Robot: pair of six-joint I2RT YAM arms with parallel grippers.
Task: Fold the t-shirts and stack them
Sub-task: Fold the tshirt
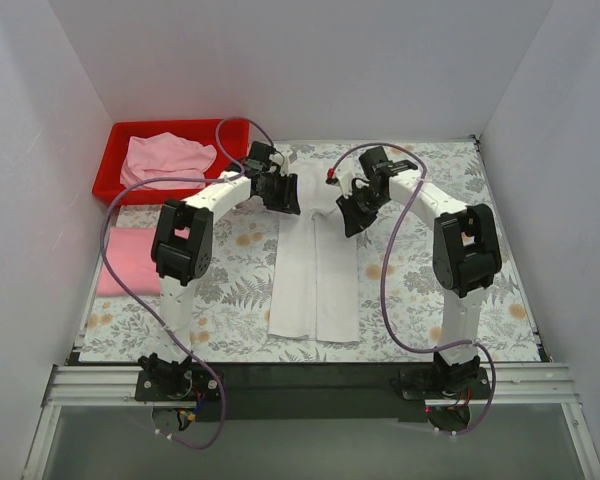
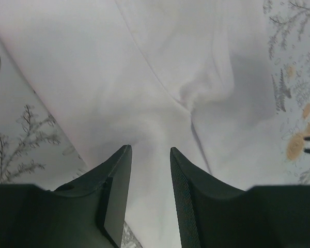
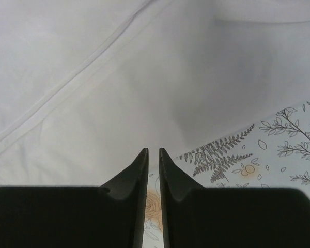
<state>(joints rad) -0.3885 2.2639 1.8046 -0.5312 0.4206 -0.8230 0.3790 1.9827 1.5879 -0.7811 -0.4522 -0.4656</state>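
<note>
One pink t-shirt point(image 1: 128, 262) lay folded at the left of the surface point(image 1: 230, 320). The white t-shirt point(image 1: 315, 280) lay mid-surface, folded only into a long strip. Another pink shirt point(image 1: 165, 160) waited crumpled in the red bin point(image 1: 115, 150). The left gripper point(image 1: 283, 195) hung part-open over the white collar end. The right gripper point(image 1: 352, 212) was nearly closed at its edge, and whether it pinched cloth was unclear. By my reckoning, much remained.

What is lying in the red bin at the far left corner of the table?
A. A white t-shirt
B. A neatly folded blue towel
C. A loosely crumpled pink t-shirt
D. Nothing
C: the top view shows a pink t-shirt lying unfolded and rumpled inside the red bin. The white t-shirt is spread on the table in front of the arms.
</note>
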